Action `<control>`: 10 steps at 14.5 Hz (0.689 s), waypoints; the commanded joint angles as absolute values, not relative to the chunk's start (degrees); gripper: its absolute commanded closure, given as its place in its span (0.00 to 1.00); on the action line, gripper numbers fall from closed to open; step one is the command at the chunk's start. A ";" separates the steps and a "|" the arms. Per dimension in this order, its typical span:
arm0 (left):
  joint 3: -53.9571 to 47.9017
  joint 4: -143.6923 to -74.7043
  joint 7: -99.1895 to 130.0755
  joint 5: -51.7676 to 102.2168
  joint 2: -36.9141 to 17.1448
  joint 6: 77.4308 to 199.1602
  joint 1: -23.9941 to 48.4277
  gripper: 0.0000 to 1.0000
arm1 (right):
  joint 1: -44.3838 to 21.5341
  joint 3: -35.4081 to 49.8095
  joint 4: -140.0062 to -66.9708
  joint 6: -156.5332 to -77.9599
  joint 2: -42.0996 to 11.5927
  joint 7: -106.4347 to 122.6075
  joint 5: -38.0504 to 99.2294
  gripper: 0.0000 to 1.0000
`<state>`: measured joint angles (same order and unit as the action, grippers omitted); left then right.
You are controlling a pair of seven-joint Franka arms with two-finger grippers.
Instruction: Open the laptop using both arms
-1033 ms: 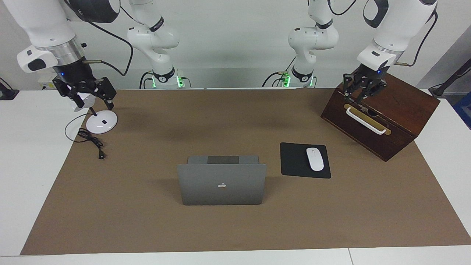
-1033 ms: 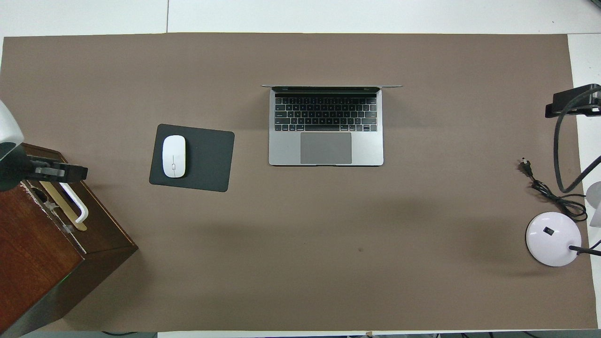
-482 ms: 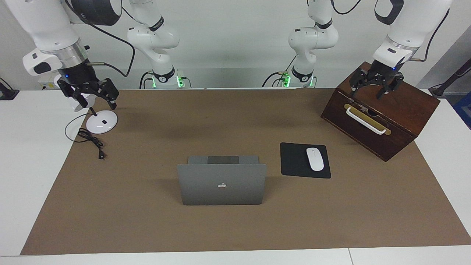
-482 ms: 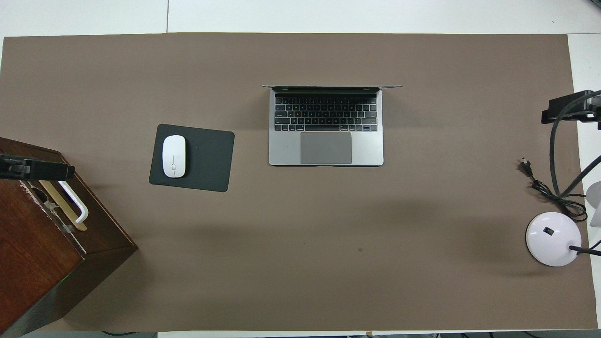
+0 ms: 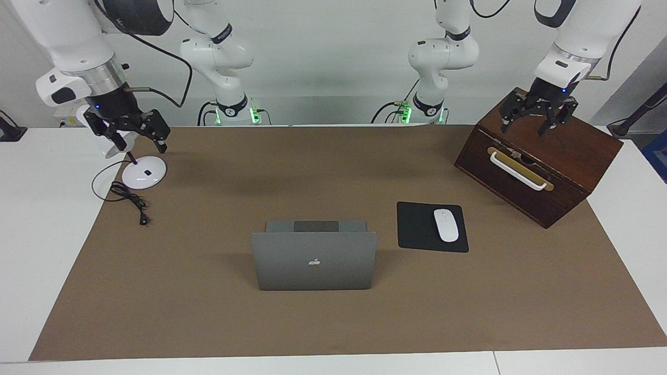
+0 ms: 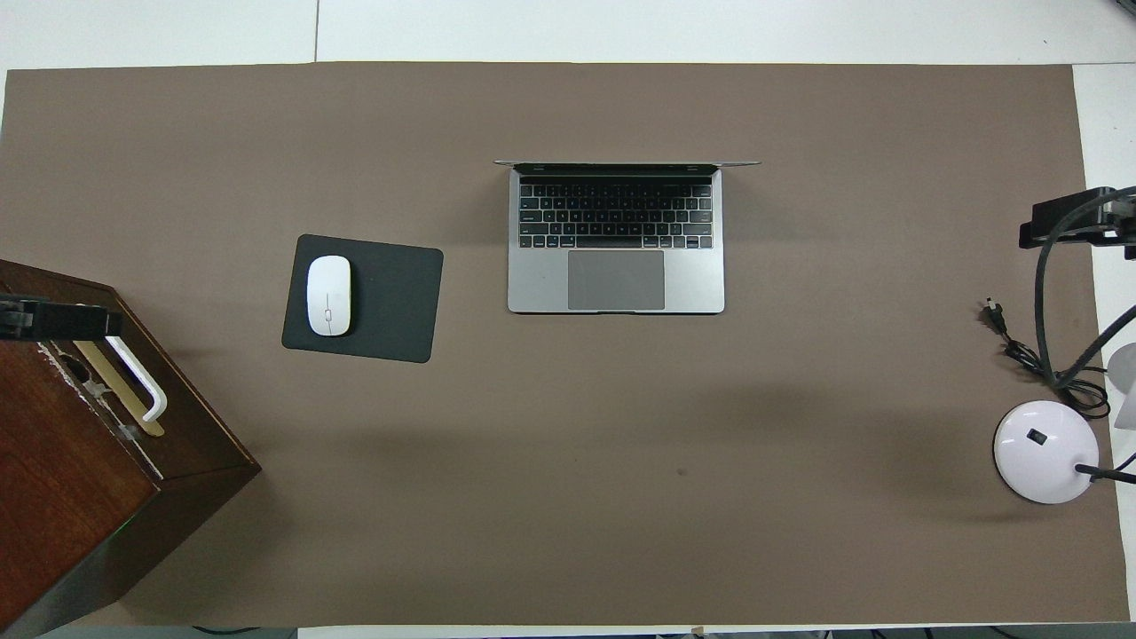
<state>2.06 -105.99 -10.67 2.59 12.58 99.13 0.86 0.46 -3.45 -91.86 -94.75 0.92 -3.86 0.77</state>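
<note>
The silver-grey laptop [image 5: 312,260] stands open in the middle of the brown mat, its lid upright with the apple logo showing. The overhead view shows its keyboard and trackpad [image 6: 616,266]. My left gripper [image 5: 525,126] hangs open and empty over the top of the wooden box at the left arm's end; only its tip [image 6: 53,319] shows in the overhead view. My right gripper [image 5: 139,141] hangs open and empty over the white lamp at the right arm's end, and it also shows in the overhead view [image 6: 1078,217]. Both are well away from the laptop.
A black mouse pad [image 5: 417,226] with a white mouse [image 5: 446,225] lies beside the laptop toward the left arm's end. A dark wooden box [image 5: 552,172] with a white handle stands at that end. A white lamp base [image 5: 144,173] and a black cable [image 5: 130,200] lie at the right arm's end.
The left gripper has risen a little and drawn back toward the robots' end of the table. The left one has moved from the box's front edge to over its top. The laptop has not moved.
</note>
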 commanded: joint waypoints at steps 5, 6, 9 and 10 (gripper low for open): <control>5.54 -93.79 -6.50 -0.70 6.95 90.27 5.80 0.00 | 1.32 -2.90 -93.96 -95.80 2.46 -3.08 1.67 0.00; 6.32 -93.78 -6.24 -0.70 6.68 90.18 7.11 0.00 | 1.32 -2.90 -93.96 -95.71 2.46 -3.08 1.67 0.00; 10.37 -94.13 -4.57 -0.70 5.89 90.26 10.81 0.00 | 1.32 -2.90 -94.04 -95.80 2.46 -3.08 1.67 0.00; 10.11 -94.39 -4.57 -0.79 5.89 90.35 10.64 0.00 | 1.32 -2.90 -94.04 -95.71 2.46 -3.08 1.67 0.00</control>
